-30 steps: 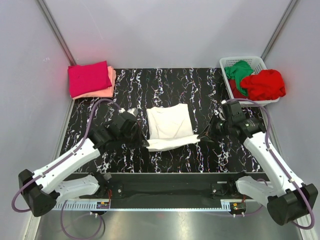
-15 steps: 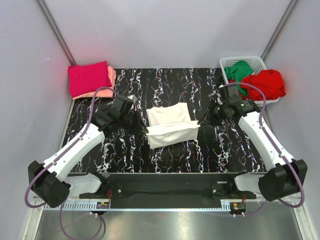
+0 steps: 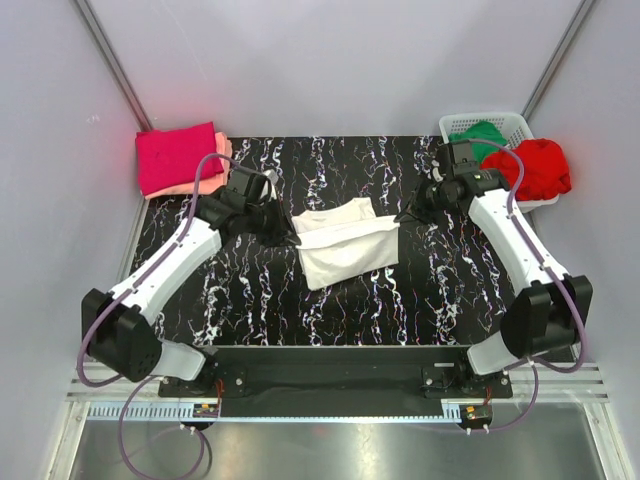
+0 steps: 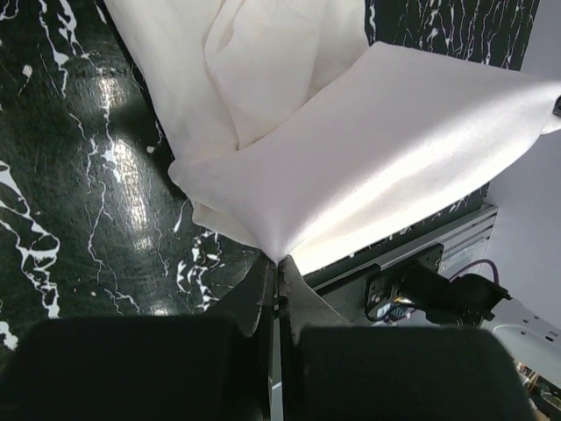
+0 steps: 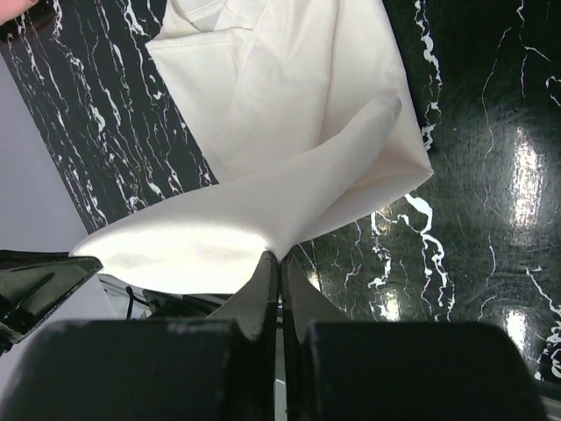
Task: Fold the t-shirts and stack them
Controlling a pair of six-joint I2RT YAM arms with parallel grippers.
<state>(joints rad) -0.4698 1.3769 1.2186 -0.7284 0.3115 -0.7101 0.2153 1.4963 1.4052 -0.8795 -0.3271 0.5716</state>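
White cotton, one t-shirt [image 3: 345,245] lies half folded at the middle of the black marbled table [image 3: 420,300]. Two tools pinch its raised edge. The left tool [image 3: 290,237] is clamped tight on one end and the right tool [image 3: 404,214] on the other. Two folded tees sit stacked at the far left corner, the magenta tee [image 3: 178,157] over the salmon-pink tee [image 3: 224,152]. One green tee [image 3: 487,135] and one red tee [image 3: 530,168] fill the single white basket [image 3: 450,128].

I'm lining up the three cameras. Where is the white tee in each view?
Top external: white tee at the picture's centre.
Left wrist: fills the upper middle and right.
Right wrist: upper centre, running down to bottom centre.
Shared landmark: the black marbled table under it in all three.
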